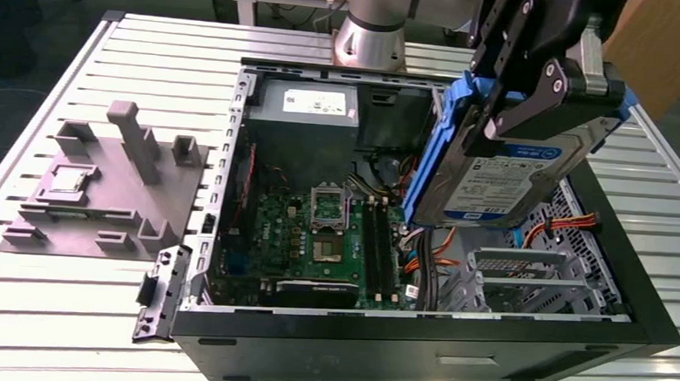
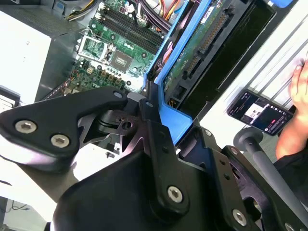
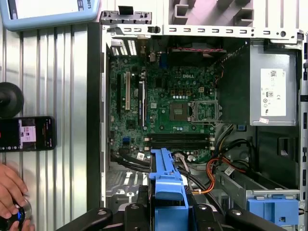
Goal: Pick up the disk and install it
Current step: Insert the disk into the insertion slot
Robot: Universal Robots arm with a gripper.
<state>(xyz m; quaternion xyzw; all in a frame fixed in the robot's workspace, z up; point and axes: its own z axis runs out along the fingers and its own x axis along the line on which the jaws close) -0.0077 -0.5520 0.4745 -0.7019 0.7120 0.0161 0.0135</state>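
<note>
In the exterior view, the black gripper (image 1: 497,129) pinches the disk (image 1: 515,178), a flat silver hard drive in a blue plastic carrier. It holds it on edge above the open black computer case (image 1: 425,356). The white-and-blue label's print is too small to make out.

In the second wrist view, the fingers (image 2: 149,103) clamp the carrier's edge.

In the first wrist view, orange cables (image 3: 211,175) lie below. The tilted disk could snag them, or slip from so narrow a grip.

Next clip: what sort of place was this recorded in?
Probably a robotics lab bench set up for PC assembly: an open computer case sits on a slatted metal table, a grey parts fixture lies beside it, and the gripper holds the disk above the case.
</note>
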